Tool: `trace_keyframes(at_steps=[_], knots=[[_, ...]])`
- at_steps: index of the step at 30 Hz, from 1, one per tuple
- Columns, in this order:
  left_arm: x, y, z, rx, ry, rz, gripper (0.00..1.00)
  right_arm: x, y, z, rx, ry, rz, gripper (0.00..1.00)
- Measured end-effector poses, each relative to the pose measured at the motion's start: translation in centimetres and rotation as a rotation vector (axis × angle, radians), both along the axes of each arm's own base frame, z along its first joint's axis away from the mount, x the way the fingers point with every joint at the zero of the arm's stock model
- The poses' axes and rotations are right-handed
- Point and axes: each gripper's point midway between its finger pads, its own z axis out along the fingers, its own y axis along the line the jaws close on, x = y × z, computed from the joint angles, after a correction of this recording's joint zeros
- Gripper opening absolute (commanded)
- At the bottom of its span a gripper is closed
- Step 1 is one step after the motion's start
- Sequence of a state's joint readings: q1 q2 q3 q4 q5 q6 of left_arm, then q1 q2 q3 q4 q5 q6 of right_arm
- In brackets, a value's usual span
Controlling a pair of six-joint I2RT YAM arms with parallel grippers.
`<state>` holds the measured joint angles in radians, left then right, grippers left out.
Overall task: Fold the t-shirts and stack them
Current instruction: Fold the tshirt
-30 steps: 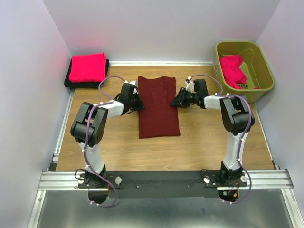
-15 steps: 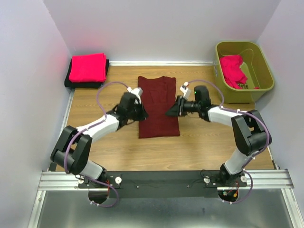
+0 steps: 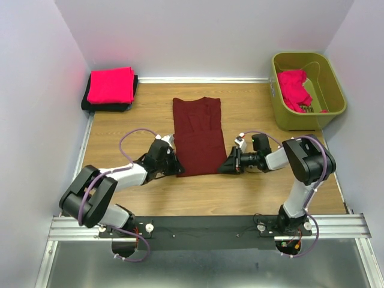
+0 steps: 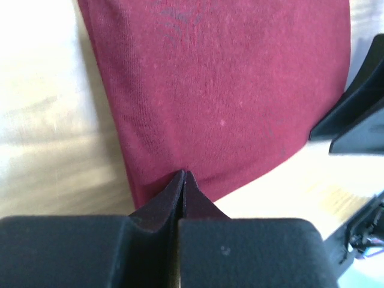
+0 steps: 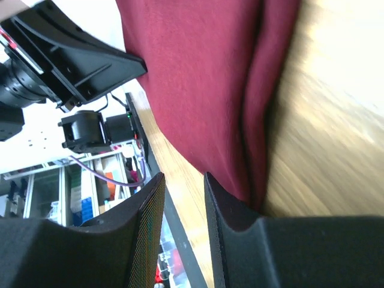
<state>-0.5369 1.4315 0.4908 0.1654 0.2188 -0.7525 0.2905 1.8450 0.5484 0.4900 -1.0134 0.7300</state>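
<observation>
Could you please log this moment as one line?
dark maroon cloth t-shirt: folded strip, flat on wooden table | left gripper: shut at near-left hem corner | right gripper: open at near-right corner

4 t-shirts [image 3: 198,135], 1 bin [image 3: 336,107], 2 grippers [image 3: 177,170]

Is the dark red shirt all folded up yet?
Partly folded: the maroon shirt lies as one narrow strip, sleeves tucked in, near part already folded up over itself.
</observation>
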Motion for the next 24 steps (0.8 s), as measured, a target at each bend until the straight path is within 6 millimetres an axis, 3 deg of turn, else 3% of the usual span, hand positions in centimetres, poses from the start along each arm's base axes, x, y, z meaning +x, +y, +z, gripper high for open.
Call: trace_keyframes(at_steps=[5, 9, 13, 16, 19, 21, 24], knots=[[-1.7, 1.2, 0.6, 0.005, 0.012, 0.022, 0.06, -0.4, -1.1, 0.5, 0.000, -0.002, -0.032, 0.41], [-1.5, 1.8, 2.9, 0.008, -0.031, 0.050, 0.07, -0.3, -0.4, 3.5, -0.002, -0.072, -0.021, 0.41], [0.0, 2.0, 6.3, -0.003, -0.107, 0.088, 0.07, 0.4, 2.4, 7.8, 0.056, -0.188, 0.039, 0.42], [0.8, 2.4, 7.6, 0.008, -0.134, 0.113, 0.07, 0.1, 5.6, 9.5, 0.095, -0.224, 0.106, 0.42], [1.0, 3.0, 8.1, 0.033, -0.147, 0.132, 0.07, -0.5, 8.6, 9.0, 0.115, -0.224, 0.166, 0.42], [1.0, 3.6, 8.1, 0.055, -0.150, 0.150, 0.07, -1.2, 10.4, 6.6, 0.109, -0.178, 0.198, 0.42], [0.9, 4.2, 8.2, 0.075, -0.154, 0.164, 0.07, -1.6, 10.8, 2.6, 0.070, -0.085, 0.191, 0.42]])
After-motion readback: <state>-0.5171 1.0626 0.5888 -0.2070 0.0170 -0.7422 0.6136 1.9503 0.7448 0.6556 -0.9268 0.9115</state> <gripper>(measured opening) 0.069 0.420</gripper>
